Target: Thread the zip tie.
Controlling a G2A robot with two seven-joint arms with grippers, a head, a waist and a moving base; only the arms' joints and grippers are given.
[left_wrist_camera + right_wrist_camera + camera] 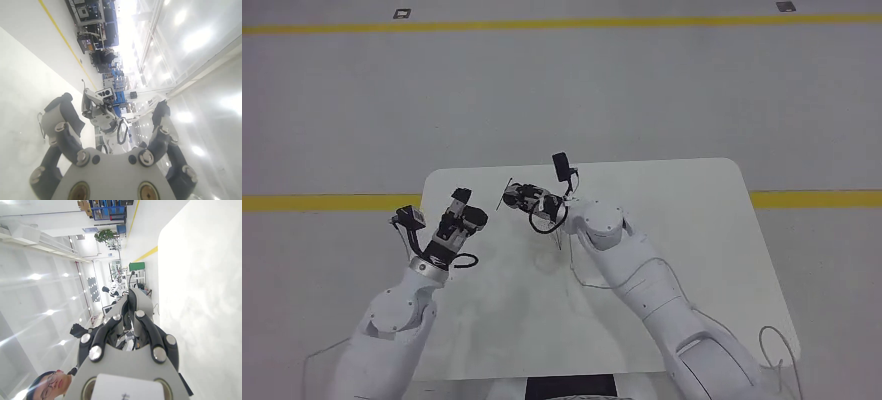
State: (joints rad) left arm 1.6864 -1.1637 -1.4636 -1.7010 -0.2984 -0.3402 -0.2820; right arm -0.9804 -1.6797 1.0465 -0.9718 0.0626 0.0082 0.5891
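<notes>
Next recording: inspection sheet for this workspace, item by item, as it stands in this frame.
Surface: white table with rounded corners.
Job's things: one thin black zip tie, sticking out past the right end effector's fingertips.
Clutter: nothing seen.
End effectors: right end effector shut on the zip tie; left end effector open, holding nothing, apart from the tie.
Cables: black cable loop at the right wrist.
Surroundings: pale floor with yellow floor lines.
</notes>
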